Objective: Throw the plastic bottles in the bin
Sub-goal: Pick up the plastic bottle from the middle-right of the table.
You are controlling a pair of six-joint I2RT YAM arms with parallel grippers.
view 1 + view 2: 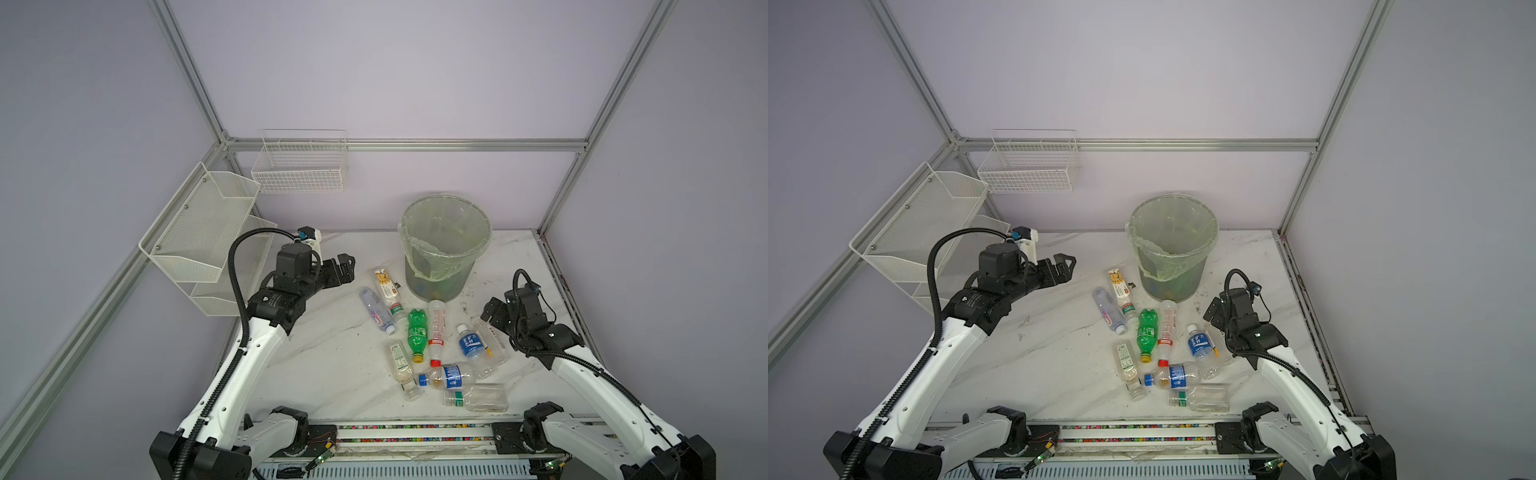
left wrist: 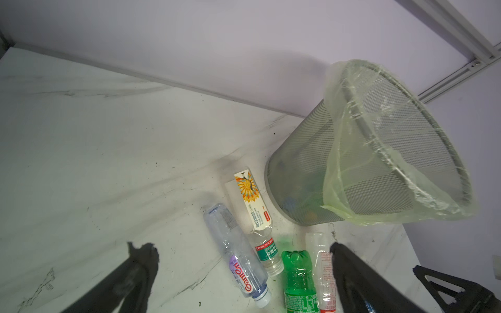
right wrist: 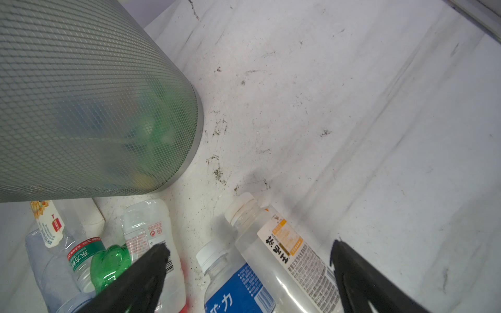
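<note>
Between the black fingers of our left gripper, which are spread wide and hold nothing, the wrist camera frames a clear crushed bottle with a purple label lying ahead of the tips and apart from them. Just beside it lies a clear bottle with a white and orange sunflower label. Next come a green plastic bottle and a clear bottle with red print by the other finger.

Beyond these stands the round grey mesh bin, upright and lined with a pale yellow-green bag. Green and blue shapes show dimly through its wall.

Our right gripper is likewise spread wide and empty. A clear bottle with an orange and white label and a blue-labelled bottle with a white cap lie close under its fingers.

In a top view, more plastic bottles lie back toward our arm bases on the white marbled tabletop, outside the bin.
</note>
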